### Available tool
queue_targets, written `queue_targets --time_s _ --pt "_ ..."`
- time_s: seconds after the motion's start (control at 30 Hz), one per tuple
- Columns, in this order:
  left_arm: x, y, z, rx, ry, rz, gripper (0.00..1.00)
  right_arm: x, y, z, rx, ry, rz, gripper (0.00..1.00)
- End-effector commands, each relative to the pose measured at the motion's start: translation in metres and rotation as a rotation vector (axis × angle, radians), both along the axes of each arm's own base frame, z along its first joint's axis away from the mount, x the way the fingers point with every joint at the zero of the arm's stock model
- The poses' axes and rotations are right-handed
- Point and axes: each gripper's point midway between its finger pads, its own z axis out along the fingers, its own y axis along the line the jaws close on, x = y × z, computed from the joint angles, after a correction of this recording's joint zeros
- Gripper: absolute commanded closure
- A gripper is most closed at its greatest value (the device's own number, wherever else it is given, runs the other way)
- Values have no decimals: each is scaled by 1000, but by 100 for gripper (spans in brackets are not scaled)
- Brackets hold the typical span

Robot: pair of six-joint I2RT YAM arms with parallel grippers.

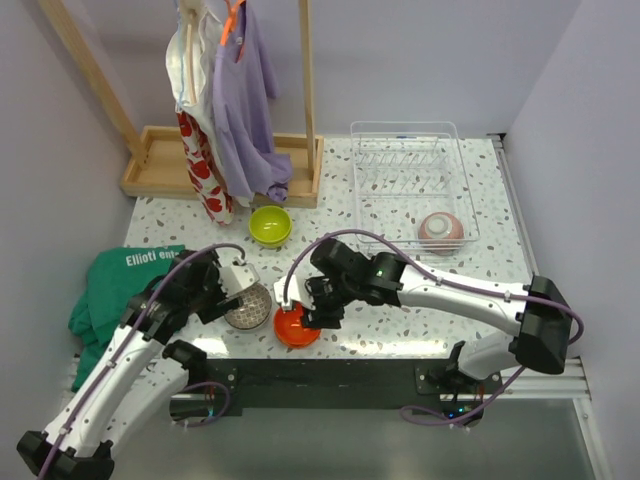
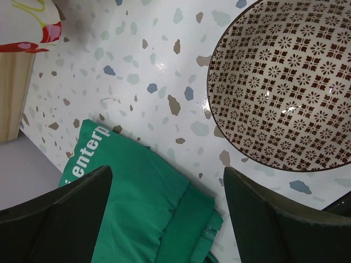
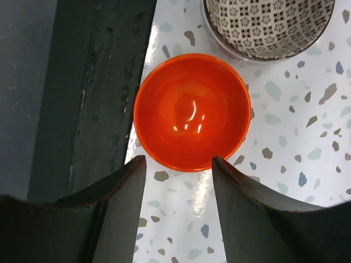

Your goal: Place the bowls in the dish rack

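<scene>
The right gripper (image 3: 178, 164) hangs open and empty over the orange bowl (image 3: 191, 109), seemingly to pinch its rim. The left gripper (image 2: 167, 175), likewise spread and empty, hovers beside the patterned bowl (image 2: 285, 82).

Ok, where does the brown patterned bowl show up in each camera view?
Top external: brown patterned bowl near the front edge, left of the orange bowl.
Left wrist: the bowl fills the upper right.
Right wrist: the bowl cut off at the top, above the orange bowl.
Shared landmark: speckled tabletop.

The green cloth (image 1: 120, 288) bears white lettering, seemingly "Elliott enterp", the rest hidden
</scene>
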Motion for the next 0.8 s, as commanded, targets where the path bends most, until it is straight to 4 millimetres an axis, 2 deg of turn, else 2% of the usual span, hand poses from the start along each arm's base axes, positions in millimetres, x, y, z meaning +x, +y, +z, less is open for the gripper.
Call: queue_targets --time_s 0.0,0.17,0.37,0.53,0.77 --pt "-2 7 4 9 -21 29 12 -7 23 15 87 -52 23 46" --pt "4 9 13 5 -61 42 12 -25 28 7 64 -58 86 47" --pt "11 11 31 -20 -108 69 11 -36 27 -6 26 -57 131 50" --pt "15 13 46 -39 -140 91 11 -38 30 -20 -10 -37 119 52" --pt "16 17 54 -54 -157 114 11 -38 39 -37 -65 -40 120 55"
